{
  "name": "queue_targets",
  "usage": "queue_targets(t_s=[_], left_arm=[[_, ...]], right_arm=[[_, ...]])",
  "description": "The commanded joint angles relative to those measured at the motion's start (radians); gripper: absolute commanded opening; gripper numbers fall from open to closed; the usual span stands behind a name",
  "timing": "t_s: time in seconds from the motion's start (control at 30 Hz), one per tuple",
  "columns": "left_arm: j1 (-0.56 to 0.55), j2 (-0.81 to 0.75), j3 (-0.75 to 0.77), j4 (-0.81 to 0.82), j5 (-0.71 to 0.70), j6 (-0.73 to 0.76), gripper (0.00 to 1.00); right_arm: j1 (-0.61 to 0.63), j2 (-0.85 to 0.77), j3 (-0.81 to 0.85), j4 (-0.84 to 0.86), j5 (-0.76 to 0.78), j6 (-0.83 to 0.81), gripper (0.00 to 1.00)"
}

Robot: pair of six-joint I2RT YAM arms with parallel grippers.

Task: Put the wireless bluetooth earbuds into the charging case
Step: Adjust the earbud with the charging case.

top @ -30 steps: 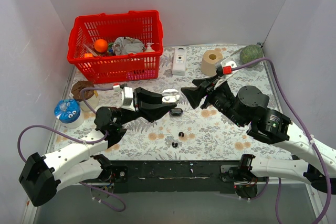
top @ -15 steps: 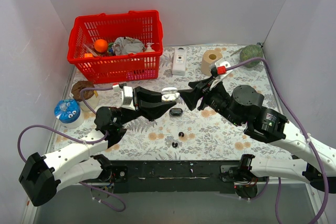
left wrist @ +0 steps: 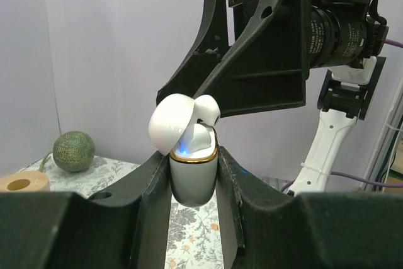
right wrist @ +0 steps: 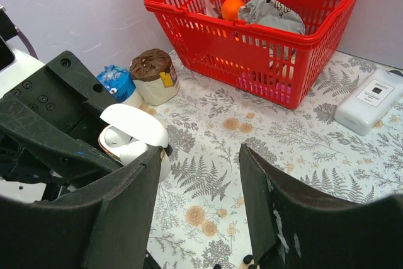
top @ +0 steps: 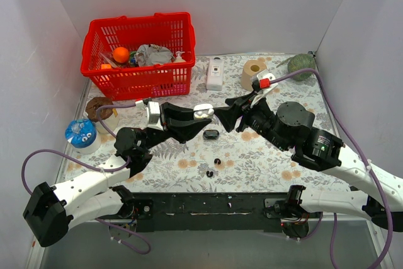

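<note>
The right gripper (top: 221, 116) has slid left, and its spread fingers, nothing between them, now sit just beside the charging case (left wrist: 192, 171). The left gripper (top: 200, 120) pinches that case upright with its lid tipped open. Its mouth holds white earbuds (right wrist: 126, 146); two black earbuds (top: 217, 161) lie on the table (top: 271, 162), nearer the bases.

The case (left wrist: 193, 177) sits between the fingers of the left pincer (top: 203, 118), above the surface (top: 264, 155), with the right pincer (top: 221, 116) just right of it. A second case (top: 211, 134) lies on the surface before them. Two buds (top: 217, 161) lie nearer the arms. The basket (top: 138, 55) stands back left, the roll (top: 254, 75) back right.
</note>
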Motion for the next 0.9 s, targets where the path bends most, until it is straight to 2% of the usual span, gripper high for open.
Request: queue_targets(t_s=[0.0,0.87], left_arm=[[-0.005,0.003,0.027,-0.002,-0.047,0.011,0.0],[-0.005,-0.006,0.02,-0.012,-0.052,0.008,0.0]], right_arm=[[0.013,0.005,0.025,0.023,-0.03,0.017,0.61],[0.014,-0.019,0.027,0.006,-0.021,0.006,0.62]])
